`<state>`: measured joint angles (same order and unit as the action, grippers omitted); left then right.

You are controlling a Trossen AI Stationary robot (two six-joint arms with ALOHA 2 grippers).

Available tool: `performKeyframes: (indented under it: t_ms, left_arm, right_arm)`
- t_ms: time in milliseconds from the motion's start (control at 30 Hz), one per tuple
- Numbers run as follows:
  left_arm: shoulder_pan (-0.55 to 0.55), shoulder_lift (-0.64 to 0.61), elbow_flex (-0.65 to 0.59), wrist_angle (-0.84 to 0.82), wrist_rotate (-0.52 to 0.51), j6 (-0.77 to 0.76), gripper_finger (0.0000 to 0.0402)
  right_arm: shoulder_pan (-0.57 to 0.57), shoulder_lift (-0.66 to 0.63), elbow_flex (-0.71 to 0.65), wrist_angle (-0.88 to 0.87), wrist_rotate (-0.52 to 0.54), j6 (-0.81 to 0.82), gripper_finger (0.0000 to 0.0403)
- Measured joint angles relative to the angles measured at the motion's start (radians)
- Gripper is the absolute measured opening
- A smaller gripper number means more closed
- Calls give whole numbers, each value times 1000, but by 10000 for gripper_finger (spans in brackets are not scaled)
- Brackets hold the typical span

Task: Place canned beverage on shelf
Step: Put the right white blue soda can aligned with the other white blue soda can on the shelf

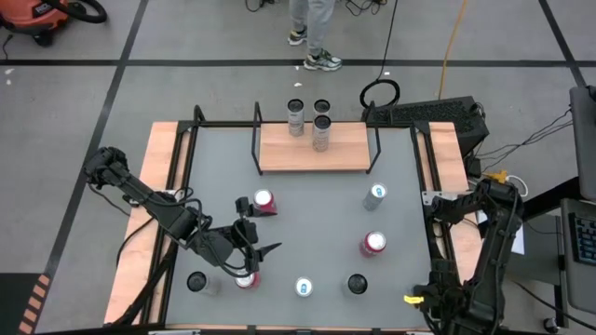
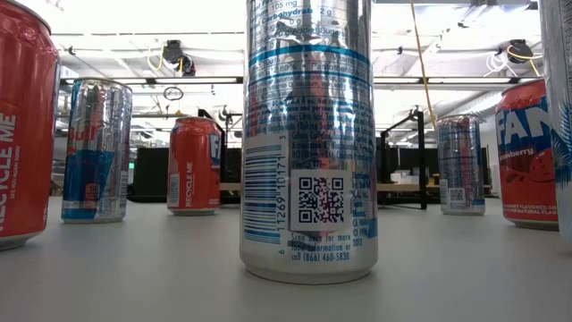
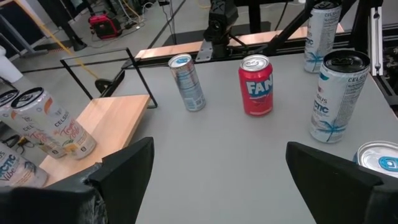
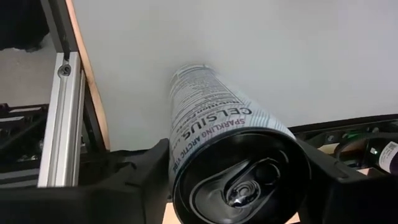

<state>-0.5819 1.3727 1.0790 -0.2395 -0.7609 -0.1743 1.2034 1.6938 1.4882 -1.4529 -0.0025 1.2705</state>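
Right gripper [image 4: 231, 177] around the Celsius can [image 4: 208, 118], clamped or not impossible to tell, well apart from the shelf [image 1: 279, 158] with 3 cans [image 1: 321, 135] at its back, presumably held from above around its top end for upright carrying; left gripper [image 1: 259, 249] agape, idle before that shelf.

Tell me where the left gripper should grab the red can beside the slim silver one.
Probably best around its mid-body, coming level from where the left gripper is: the red can stands upright, its round wall facing, apart from the slim silver can.
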Motion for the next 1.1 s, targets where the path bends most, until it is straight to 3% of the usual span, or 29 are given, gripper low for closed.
performKeyframes:
  t_ms: [133, 300, 567, 833, 1100]
  left_arm:
    - [0, 0, 0, 19, 0, -1, 365]
    - [0, 0, 0, 60, -2, -1, 365]
    - [0, 9, 0, 126, -5, 0, 365]
    - [0, 68, 0, 301, 6, 68, 365]
    - [0, 94, 0, 400, 80, 82, 365]
  right_arm:
    - [-25, -22, 15, 8, 1, 15, 237]
    - [-71, -62, 81, 40, 1, 19, 228]
    - [-137, -89, 277, 78, 11, -18, 225]
    - [-209, -88, 420, 84, 206, 11, 228]
    - [-275, -88, 448, 87, 357, -199, 226]
